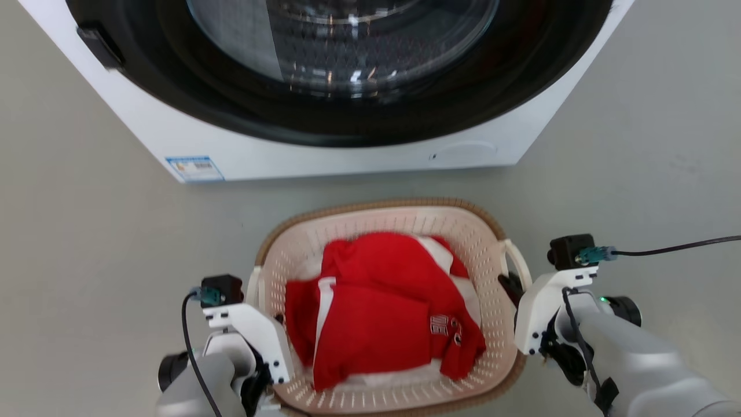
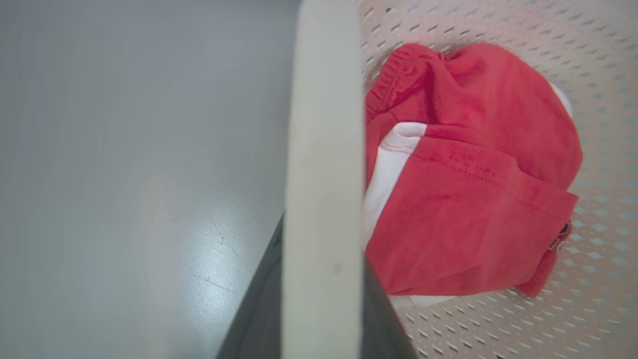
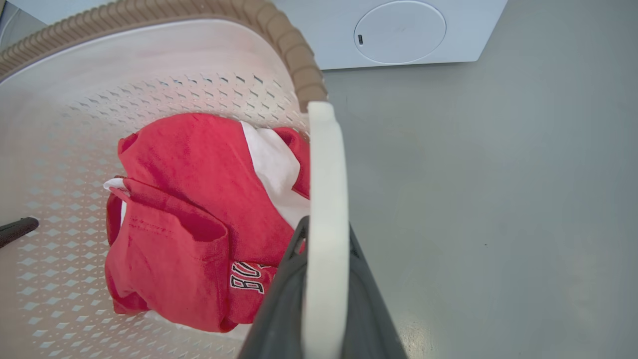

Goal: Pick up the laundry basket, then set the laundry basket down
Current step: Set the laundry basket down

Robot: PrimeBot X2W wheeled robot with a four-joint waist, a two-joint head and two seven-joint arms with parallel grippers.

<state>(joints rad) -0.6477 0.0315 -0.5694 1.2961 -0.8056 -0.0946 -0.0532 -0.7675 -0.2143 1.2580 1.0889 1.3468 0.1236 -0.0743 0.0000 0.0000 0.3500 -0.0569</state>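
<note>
The laundry basket (image 1: 379,217), cream perforated plastic with a brown woven-look rim, is in front of me on or just above the floor; I cannot tell which. Red and white clothes (image 1: 382,307) lie in it. My left gripper (image 1: 267,347) is shut on the basket's left white loop handle (image 2: 321,164), with a dark finger on each side of the bar. My right gripper (image 1: 512,292) is shut on the right loop handle (image 3: 324,199) in the same way. A dark fingertip (image 3: 17,229) of the left gripper shows across the basket in the right wrist view.
A white front-loading washing machine (image 1: 347,150) with a dark round door stands just beyond the basket. Grey floor (image 1: 87,231) spreads to both sides. A black cable (image 1: 677,248) runs from my right wrist off to the right.
</note>
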